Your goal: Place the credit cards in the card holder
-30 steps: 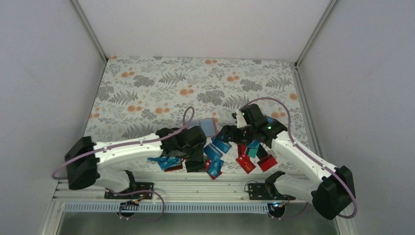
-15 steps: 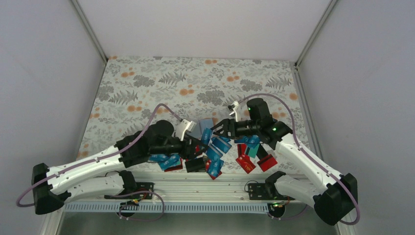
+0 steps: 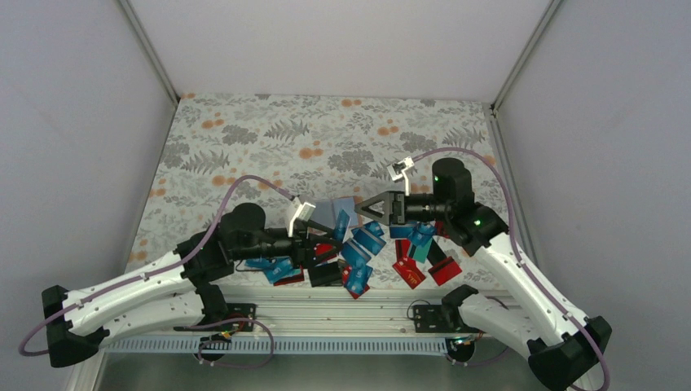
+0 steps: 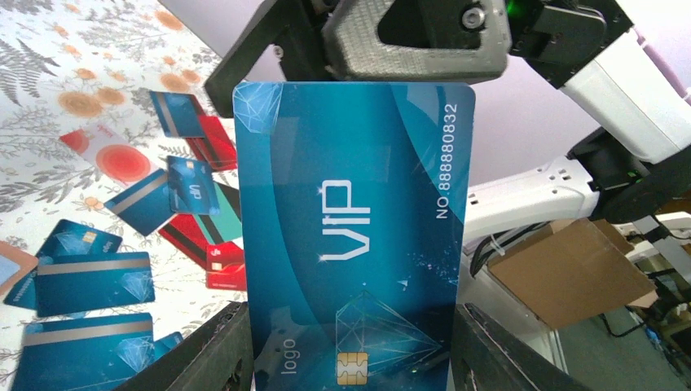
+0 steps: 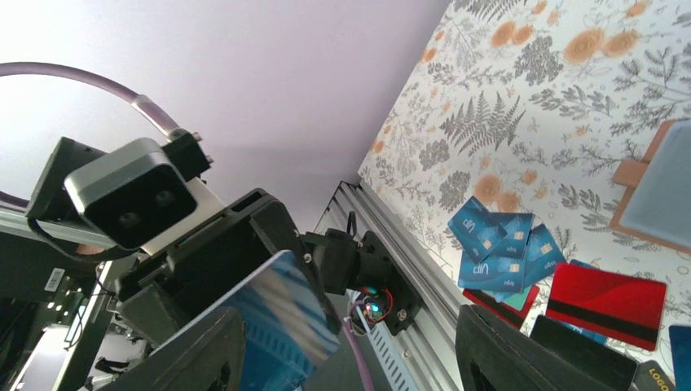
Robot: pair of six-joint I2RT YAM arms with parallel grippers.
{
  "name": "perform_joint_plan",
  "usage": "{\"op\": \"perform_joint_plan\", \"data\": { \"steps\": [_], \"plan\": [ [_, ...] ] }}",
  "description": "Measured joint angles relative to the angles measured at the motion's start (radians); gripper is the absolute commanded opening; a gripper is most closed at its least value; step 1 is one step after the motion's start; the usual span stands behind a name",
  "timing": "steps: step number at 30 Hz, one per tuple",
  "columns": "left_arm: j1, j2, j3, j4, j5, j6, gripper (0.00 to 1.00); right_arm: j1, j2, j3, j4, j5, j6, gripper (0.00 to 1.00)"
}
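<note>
Both grippers meet high over the near middle of the counter. From above, my left gripper reaches in from the left, clamped on a blue VIP card held on edge. My right gripper faces it from the right with its jaws spread apart. The card holder lies flat just beyond them with a pale card on top. The other credit cards are heaped near the front edge, blue and teal mixed with red and black. Through my left wrist camera, the left gripper pinches the blue VIP card by its chip end. The right gripper sits right at the card's far edge, though I cannot tell if it touches. Loose credit cards lie to the left. Through my right wrist camera, the right gripper stands wide, and the blue VIP card sits close to one finger. Beyond are credit cards and the card holder.
</note>
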Motion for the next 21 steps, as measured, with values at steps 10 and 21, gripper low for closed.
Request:
{"op": "perform_joint_plan", "data": {
  "steps": [10,21],
  "plan": [
    [0.005,0.303,0.121,-0.232,-0.241,-0.033,0.80,-0.005,0.036,0.016,-0.151,0.226,-0.058,0.65],
    [-0.101,0.614,0.228,-0.484,-0.425,-0.132,0.75,-0.006,0.098,-0.089,-0.312,0.376,-0.064,0.66]
  ]
}}
